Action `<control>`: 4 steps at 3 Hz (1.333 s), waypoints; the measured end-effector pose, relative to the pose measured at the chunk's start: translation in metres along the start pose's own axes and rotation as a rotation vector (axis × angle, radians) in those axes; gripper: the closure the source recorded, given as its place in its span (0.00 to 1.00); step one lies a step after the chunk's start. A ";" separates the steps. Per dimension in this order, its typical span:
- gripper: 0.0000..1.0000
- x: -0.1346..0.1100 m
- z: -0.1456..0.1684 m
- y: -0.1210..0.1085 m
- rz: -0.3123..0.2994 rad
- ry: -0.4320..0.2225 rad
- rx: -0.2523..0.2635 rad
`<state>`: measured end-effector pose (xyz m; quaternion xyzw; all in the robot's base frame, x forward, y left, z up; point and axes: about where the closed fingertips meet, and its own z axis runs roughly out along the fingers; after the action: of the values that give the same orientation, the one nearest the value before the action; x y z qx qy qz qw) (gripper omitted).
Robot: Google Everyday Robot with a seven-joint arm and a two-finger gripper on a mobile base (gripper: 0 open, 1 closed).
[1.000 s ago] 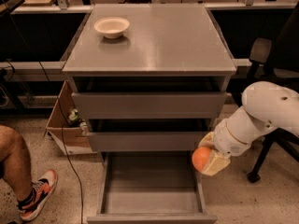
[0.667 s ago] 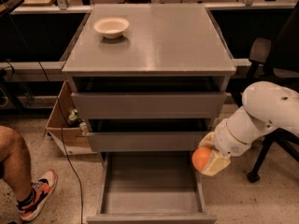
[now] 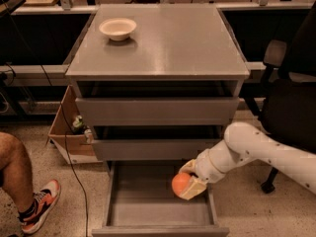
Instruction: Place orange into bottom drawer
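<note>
Leftward and lower than a second before, the gripper (image 3: pixel 189 184) had carried the orange (image 3: pixel 180 183) from beside the cabinet's right edge to a spot over the right side of the open bottom drawer (image 3: pixel 148 214), in the lower middle of the frame. Its jaws were clenched on the orange, which showed at their left. Whether the fruit touched the drawer floor could not be told. The white arm (image 3: pixel 266 154) reached in from the right edge. A bowl (image 3: pixel 117 28) sat at the upper left of the counter (image 3: pixel 177 43). A shoe (image 3: pixel 40 205) showed at lower left, a chair (image 3: pixel 291 102) at right.
</note>
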<state>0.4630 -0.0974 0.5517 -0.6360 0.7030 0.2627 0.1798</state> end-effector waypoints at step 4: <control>1.00 0.036 0.161 -0.064 0.119 -0.223 0.122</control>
<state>0.5083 -0.0328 0.3932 -0.5481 0.7297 0.2987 0.2792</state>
